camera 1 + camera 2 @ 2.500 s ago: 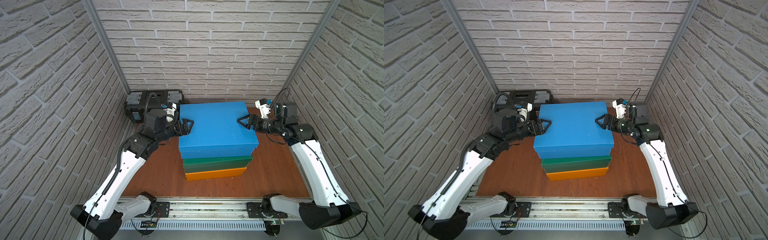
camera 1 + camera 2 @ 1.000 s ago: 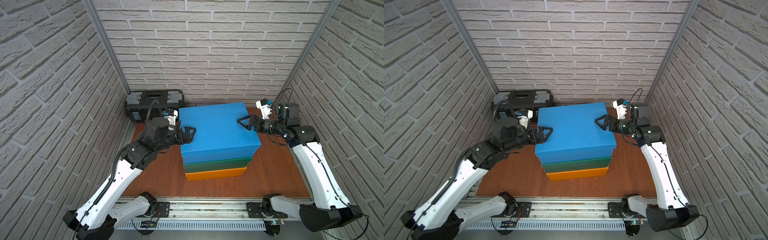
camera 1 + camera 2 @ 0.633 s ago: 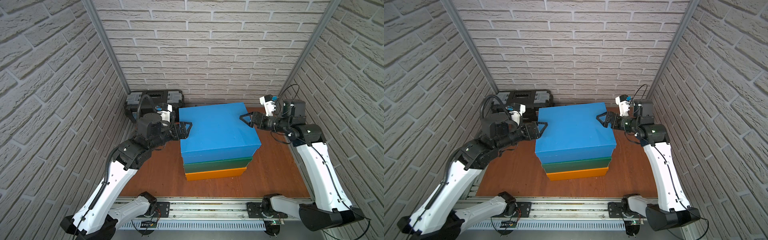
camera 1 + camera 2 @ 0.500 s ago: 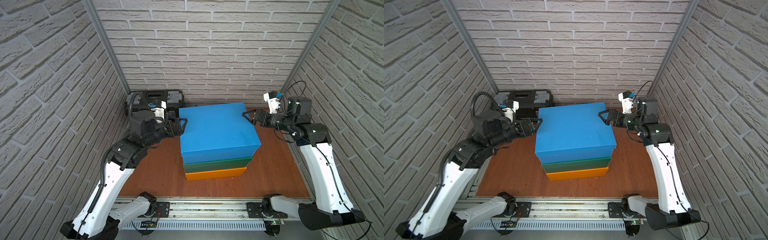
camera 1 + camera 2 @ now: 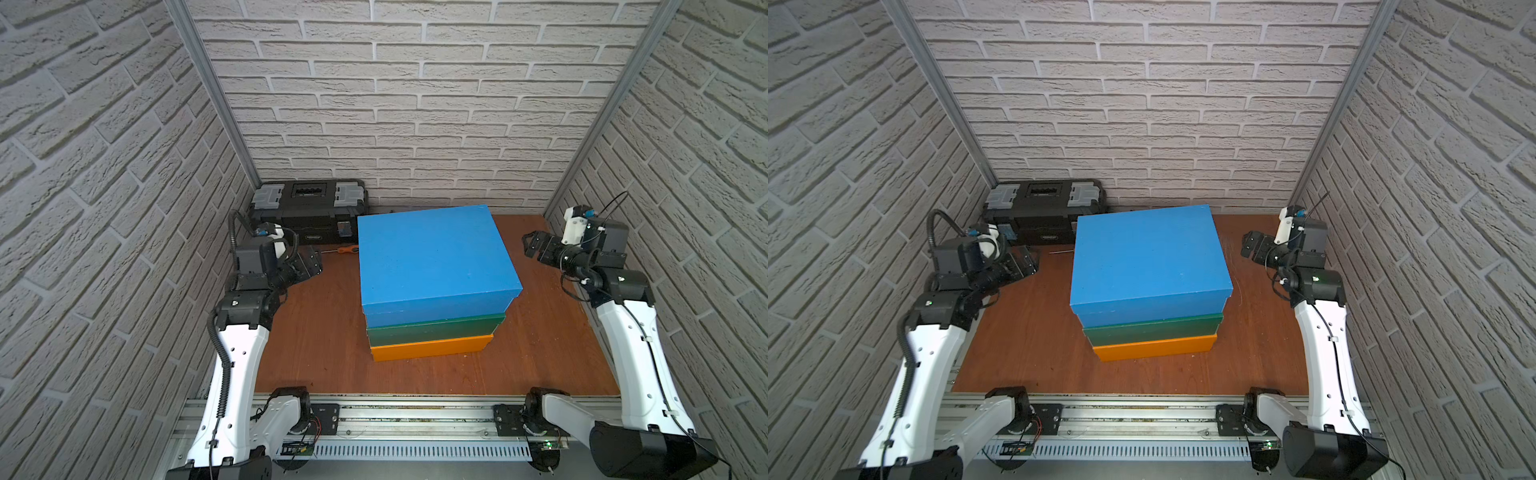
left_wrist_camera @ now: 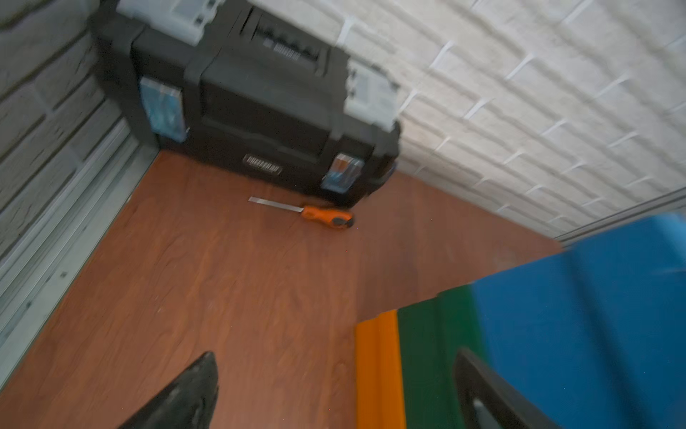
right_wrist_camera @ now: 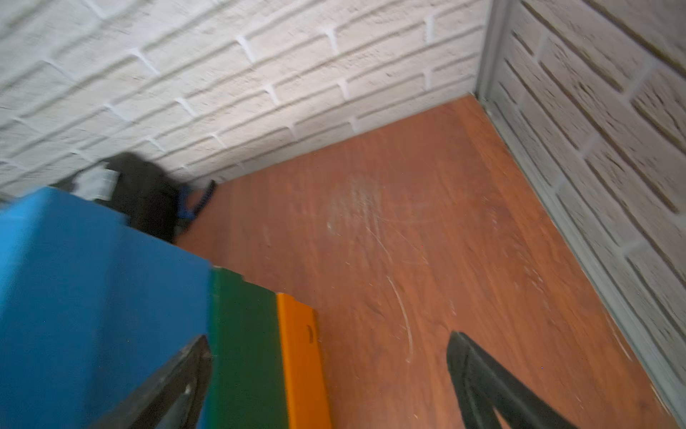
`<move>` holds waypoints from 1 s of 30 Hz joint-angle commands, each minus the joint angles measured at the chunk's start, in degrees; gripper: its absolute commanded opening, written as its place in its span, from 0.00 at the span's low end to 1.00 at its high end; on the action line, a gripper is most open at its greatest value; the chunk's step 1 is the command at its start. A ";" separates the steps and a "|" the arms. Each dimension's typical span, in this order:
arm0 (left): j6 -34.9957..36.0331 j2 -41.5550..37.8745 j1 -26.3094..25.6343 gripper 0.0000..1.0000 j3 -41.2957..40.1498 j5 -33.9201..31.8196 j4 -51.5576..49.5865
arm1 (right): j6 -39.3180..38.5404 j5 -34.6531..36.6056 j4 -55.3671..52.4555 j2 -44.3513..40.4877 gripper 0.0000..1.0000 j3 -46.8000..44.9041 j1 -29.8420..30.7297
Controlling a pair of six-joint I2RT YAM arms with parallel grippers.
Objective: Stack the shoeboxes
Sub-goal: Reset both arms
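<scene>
The three shoeboxes stand in one stack mid-table in both top views: blue on top, dark green under it, orange at the bottom. The blue lid sits slightly askew over the green box. My left gripper hovers open to the left of the stack, clear of it. My right gripper hovers open to the right, also apart. In the wrist views both the left gripper and the right gripper show spread jaws with nothing between them.
A black toolbox with grey latches stands against the back wall at the left. An orange-handled screwdriver lies on the wooden table in front of it. Brick walls close in on three sides.
Both grippers have drawn back from the blue box's sides, the left one leftward and the right one rightward. The stack has stayed in place.
</scene>
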 commanded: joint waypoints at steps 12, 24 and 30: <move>19.66 18.03 0.86 0.98 -37.52 -13.82 69.25 | -7.08 15.73 69.21 5.55 0.99 -48.87 5.42; 21.20 36.05 1.73 0.98 -35.81 -13.36 87.36 | -14.03 14.50 101.70 24.80 0.99 -54.21 9.99; 21.18 36.03 1.80 0.98 -35.78 -13.22 87.20 | -15.15 13.56 87.18 24.88 0.99 -46.51 10.53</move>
